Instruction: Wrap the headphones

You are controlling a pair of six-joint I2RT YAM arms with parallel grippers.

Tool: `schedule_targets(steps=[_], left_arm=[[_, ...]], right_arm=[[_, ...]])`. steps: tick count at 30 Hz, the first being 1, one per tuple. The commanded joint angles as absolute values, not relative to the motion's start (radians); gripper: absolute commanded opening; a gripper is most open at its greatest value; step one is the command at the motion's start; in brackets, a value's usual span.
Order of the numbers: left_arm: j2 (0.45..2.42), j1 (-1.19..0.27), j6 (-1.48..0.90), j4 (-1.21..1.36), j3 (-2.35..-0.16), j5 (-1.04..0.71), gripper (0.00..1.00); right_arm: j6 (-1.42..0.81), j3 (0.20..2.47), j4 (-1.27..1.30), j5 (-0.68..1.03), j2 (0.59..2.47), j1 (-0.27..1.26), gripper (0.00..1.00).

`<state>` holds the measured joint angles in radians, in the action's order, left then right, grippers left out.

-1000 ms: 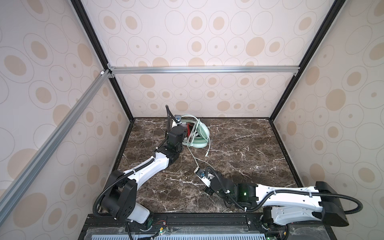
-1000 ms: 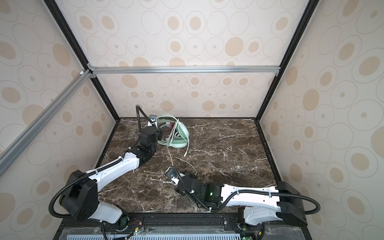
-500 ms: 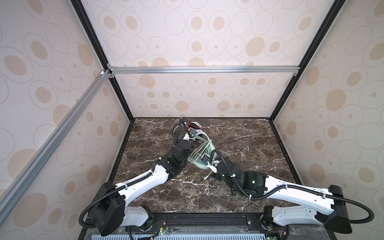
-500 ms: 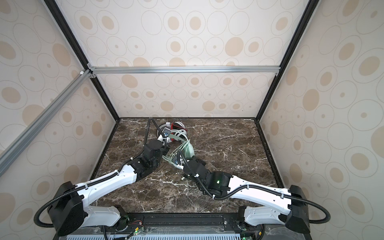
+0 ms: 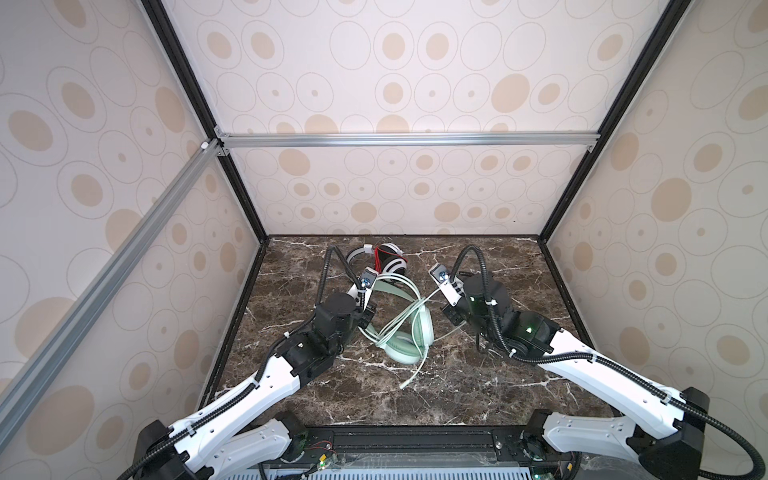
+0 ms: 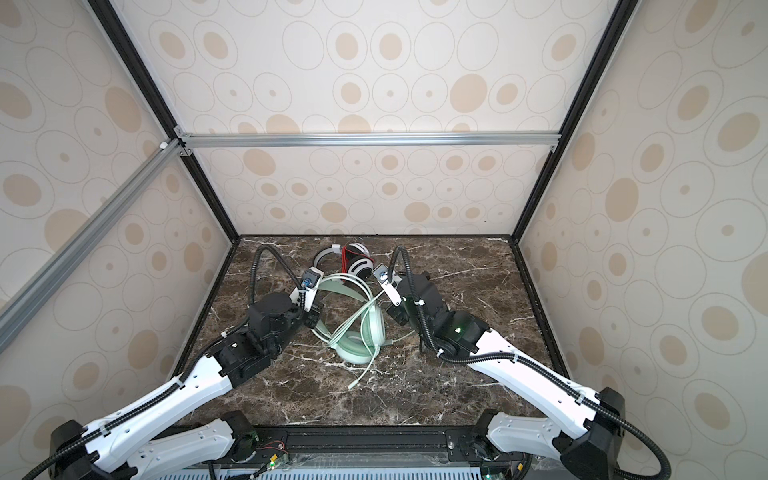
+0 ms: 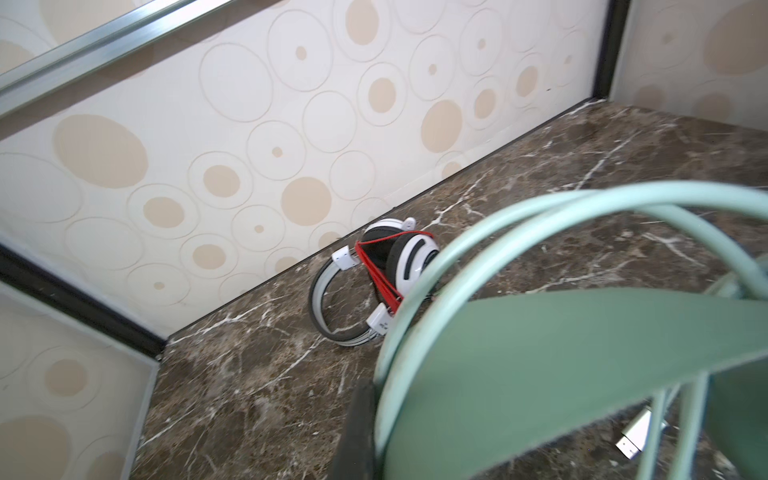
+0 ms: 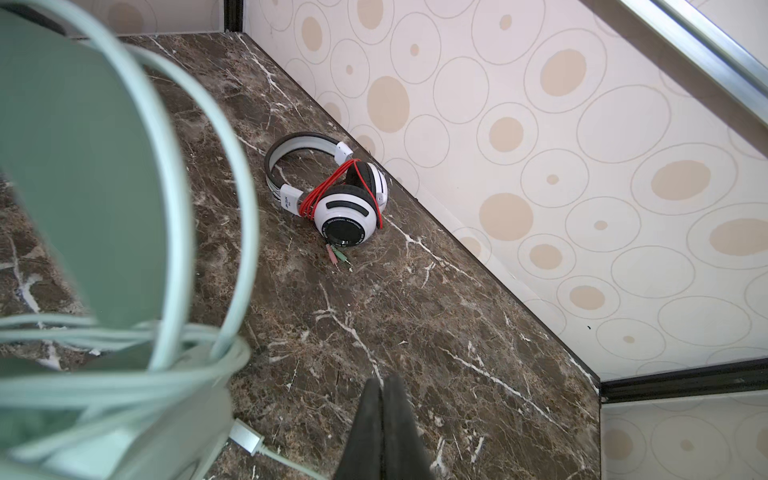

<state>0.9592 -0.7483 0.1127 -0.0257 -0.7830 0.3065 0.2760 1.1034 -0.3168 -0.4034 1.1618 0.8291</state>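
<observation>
At the near middle of the marble table point(image 5: 457, 395), the loose tail of the green cord point(image 5: 413, 374) lies on the surface, its tip pointing toward the robot base.

Just beyond it is the mint-green headset point(image 5: 419, 332) point(image 6: 372, 332), at the table's centre between the two arms. Both ear cups are on the table. The headband arches up and away from them, so the long axis runs near to far, leaning slightly left. Several loops of the cord cross the cups and the band.

The left gripper point(image 5: 368, 315) point(image 6: 313, 318) sits at the left flank of the headband with its jaws closed. In the left wrist view one black finger point(image 7: 357, 415) shows beside the band and cord – the gripper is clamped on the headset there.

The right gripper point(image 5: 451, 318) point(image 8: 382, 380) is just right of the cups. Its jaws are closed on the green cord.

Farthest off, against the back wall, the white headset point(image 5: 390, 259) point(image 8: 345, 208) lies on its side. Its long axis runs along the wall – band to the left, cups to the right. The red cord point(image 8: 320, 195) is wound across it.
</observation>
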Motion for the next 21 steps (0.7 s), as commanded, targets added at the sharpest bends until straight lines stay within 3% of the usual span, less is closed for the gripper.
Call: schedule_targets(steps=[1, 10, 21], left_arm=[[0.906, -0.753, 0.085, -0.084, -0.762, 0.159, 0.00], [0.817, -0.753, 0.007, -0.080, -0.791, 0.058, 0.00], [0.820, -0.752, -0.043, -0.078, -1.006, -0.071, 0.00]], right_arm=[[0.225, 1.143, -0.331, -0.390, 1.168, 0.791, 0.00], [0.127, 1.068, -0.269, -0.301, 1.129, 0.723, 0.01], [0.036, 0.864, 0.075, -0.069, 0.973, 0.674, 0.09]])
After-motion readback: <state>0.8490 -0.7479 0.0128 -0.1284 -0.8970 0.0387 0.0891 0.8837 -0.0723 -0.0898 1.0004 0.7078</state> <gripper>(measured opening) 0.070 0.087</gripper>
